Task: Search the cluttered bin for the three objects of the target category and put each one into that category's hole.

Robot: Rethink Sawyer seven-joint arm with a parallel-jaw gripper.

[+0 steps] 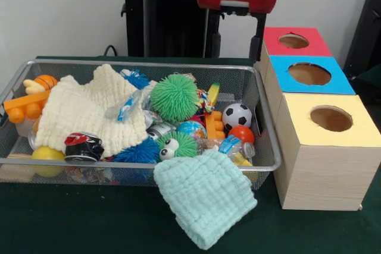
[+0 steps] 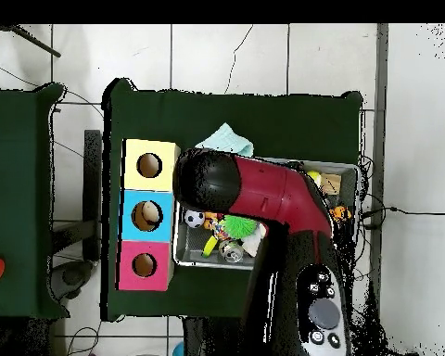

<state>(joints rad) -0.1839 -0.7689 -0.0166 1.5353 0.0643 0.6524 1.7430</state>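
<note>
The bin [image 1: 77, 62], a wide silver wire-mesh basket, sits left of three wooden boxes with round holes in their tops: red [image 1: 296, 41], blue [image 1: 309, 74] and yellow [image 1: 331, 118]. The bin holds a green spiky ball [image 1: 174, 97], a small soccer ball [image 1: 236, 115], an orange ball [image 1: 241, 134], a globe ball [image 1: 191, 129], a blue spiky ball [image 1: 138, 151], a green fuzzy toy with eyes [image 1: 176, 144] and a crushed can [image 1: 83, 147]. My gripper [image 1: 241, 22] hangs high over the bin's right end, under the red wrist. The arm [image 2: 254, 190] hides most of the bin [image 2: 194, 262] from above.
A cream cloth [image 1: 83, 111] covers the bin's left half. A mint cloth [image 1: 205, 197] hangs over the front rim onto the green table and also shows in the overhead view [image 2: 228, 141]. An orange toy [image 1: 24, 104] and a yellow ball [image 1: 47, 154] lie at the left end.
</note>
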